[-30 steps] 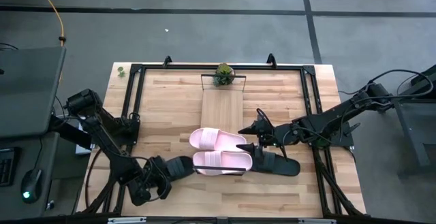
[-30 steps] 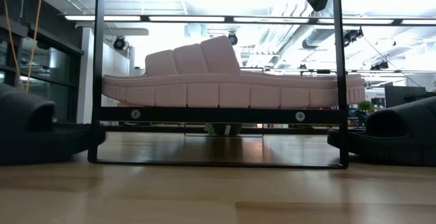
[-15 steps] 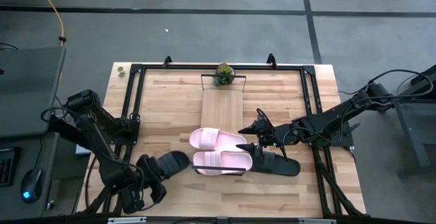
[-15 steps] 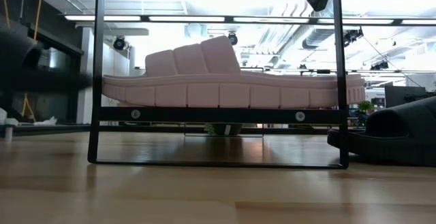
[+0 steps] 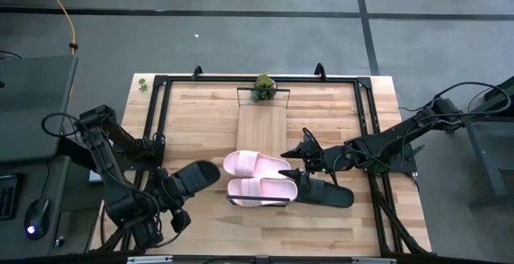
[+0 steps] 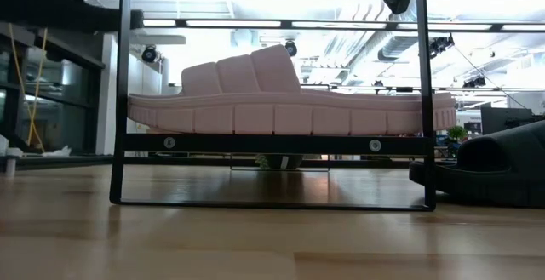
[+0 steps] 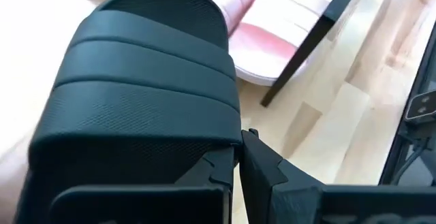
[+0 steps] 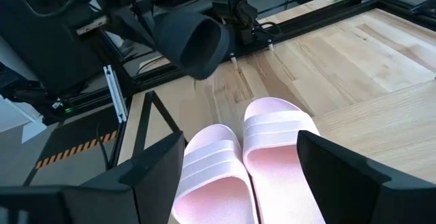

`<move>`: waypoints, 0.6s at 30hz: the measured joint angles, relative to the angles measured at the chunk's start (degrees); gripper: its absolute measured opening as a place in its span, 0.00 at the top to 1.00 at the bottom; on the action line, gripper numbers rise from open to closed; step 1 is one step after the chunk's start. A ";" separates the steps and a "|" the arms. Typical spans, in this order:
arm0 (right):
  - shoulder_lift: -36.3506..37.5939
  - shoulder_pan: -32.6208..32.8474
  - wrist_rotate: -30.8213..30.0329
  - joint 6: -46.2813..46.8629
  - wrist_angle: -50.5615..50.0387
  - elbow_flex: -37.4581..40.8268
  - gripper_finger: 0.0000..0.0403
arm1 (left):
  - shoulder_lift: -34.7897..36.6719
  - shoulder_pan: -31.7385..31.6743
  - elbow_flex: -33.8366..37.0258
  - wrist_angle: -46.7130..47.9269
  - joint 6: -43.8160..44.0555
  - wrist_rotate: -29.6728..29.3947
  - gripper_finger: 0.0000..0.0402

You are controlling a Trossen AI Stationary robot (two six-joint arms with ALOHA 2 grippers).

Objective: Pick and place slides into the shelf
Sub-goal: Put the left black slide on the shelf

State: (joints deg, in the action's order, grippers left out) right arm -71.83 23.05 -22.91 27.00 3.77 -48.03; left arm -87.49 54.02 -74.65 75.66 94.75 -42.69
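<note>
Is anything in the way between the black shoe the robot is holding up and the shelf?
Nothing stands between them. The left claw holds the black slide beside the shelf, whose near end already carries the two pink slides.

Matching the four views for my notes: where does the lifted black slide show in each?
High: black slide left of the pink slides, held by the left tool.
Low: top left corner, above the table.
Left wrist: fills the left half of the frame.
Right wrist: upper middle.
Shared landmark: the pink slides.
</note>
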 joint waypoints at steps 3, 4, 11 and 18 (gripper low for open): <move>0.00 0.00 -0.54 0.00 -0.02 0.00 0.32 | 1.47 -0.02 -0.20 1.16 -0.91 -1.25 1.00; 0.00 0.00 -0.65 0.00 -0.02 0.00 0.32 | 2.03 -0.04 -0.20 1.34 -1.55 -1.82 1.00; 0.00 -0.02 -0.69 0.00 0.00 0.00 0.32 | 7.92 -0.05 -0.20 2.29 -6.52 -6.58 1.00; 0.02 -0.02 -0.82 -1.29 0.02 0.00 0.32 | 14.33 -4.98 -0.18 2.22 -16.18 -8.54 1.00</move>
State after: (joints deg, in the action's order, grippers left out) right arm -71.81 23.03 -23.73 25.72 3.79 -48.03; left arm -73.16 49.04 -74.83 77.88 78.58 -51.23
